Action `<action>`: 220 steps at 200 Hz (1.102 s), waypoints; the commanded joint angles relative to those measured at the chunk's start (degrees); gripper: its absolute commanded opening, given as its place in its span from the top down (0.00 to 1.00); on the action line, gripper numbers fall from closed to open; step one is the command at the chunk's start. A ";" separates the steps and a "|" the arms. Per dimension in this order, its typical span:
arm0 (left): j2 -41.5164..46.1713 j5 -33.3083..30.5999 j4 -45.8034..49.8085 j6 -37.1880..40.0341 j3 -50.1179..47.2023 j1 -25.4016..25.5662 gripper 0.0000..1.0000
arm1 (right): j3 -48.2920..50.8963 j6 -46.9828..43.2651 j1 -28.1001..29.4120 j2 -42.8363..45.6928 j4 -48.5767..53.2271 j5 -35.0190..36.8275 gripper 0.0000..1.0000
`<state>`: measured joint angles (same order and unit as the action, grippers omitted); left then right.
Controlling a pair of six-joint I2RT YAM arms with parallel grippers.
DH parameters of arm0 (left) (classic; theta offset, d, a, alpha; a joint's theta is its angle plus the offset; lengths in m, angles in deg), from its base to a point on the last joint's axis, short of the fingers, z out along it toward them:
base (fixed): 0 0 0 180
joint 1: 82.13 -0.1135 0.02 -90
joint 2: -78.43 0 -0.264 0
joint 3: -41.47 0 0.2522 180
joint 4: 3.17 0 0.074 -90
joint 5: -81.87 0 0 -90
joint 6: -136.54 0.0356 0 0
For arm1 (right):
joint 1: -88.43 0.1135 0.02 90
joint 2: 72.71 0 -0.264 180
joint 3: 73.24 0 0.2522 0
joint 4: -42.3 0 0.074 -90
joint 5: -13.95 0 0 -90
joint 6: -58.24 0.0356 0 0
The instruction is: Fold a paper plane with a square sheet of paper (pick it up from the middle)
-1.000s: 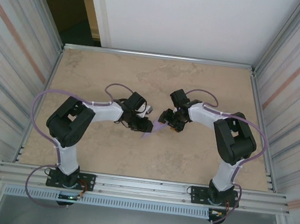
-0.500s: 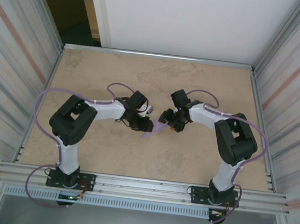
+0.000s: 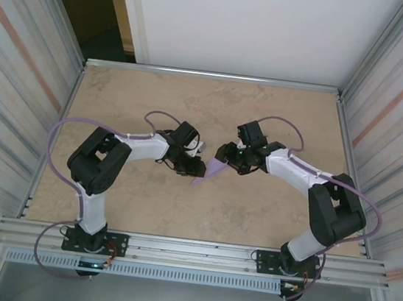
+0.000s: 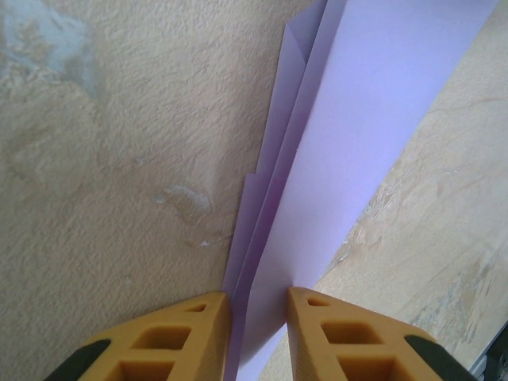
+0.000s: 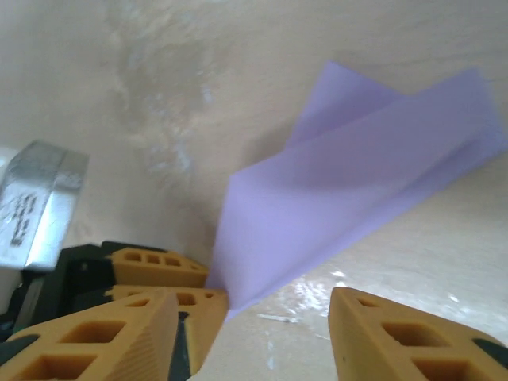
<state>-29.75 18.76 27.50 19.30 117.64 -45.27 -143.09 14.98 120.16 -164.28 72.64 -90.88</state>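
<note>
While my left claw [image 4: 258, 300] is pinching the light, limp paper plane [image 4: 349, 135], my right claw [image 5: 255, 298] is gaping empty; I am favouring the plane's stiffer crease.

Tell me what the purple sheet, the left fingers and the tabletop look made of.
Sheet: thin matte paper, with sharp creases and layered folds. Left fingers: likely matte orange-yellow plastic, with moulded hollow cells. Tabletop: beige, stone-patterned, faint sheen; perhaps laminate, cannot tell.

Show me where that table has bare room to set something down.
Bare: the far strip of table along the back rail, and its near middle by the front rail. Crowded: the centre, where left claw and right claw flank the purple paper.
</note>
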 commanded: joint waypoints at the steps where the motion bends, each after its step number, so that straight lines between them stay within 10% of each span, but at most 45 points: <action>1: -3.70 -3.41 5.22 0.53 -0.89 0.16 0.73 | -1.82 -0.96 1.39 -3.57 -2.45 -2.45 0.61; 220: -5.81 -3.61 6.30 0.01 -0.78 0.14 0.76 | -2.09 1.49 0.27 -13.97 -4.39 -1.88 0.80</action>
<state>-30.65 18.85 28.94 19.30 118.69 -45.42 -145.00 15.79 120.75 -177.38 66.80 -93.83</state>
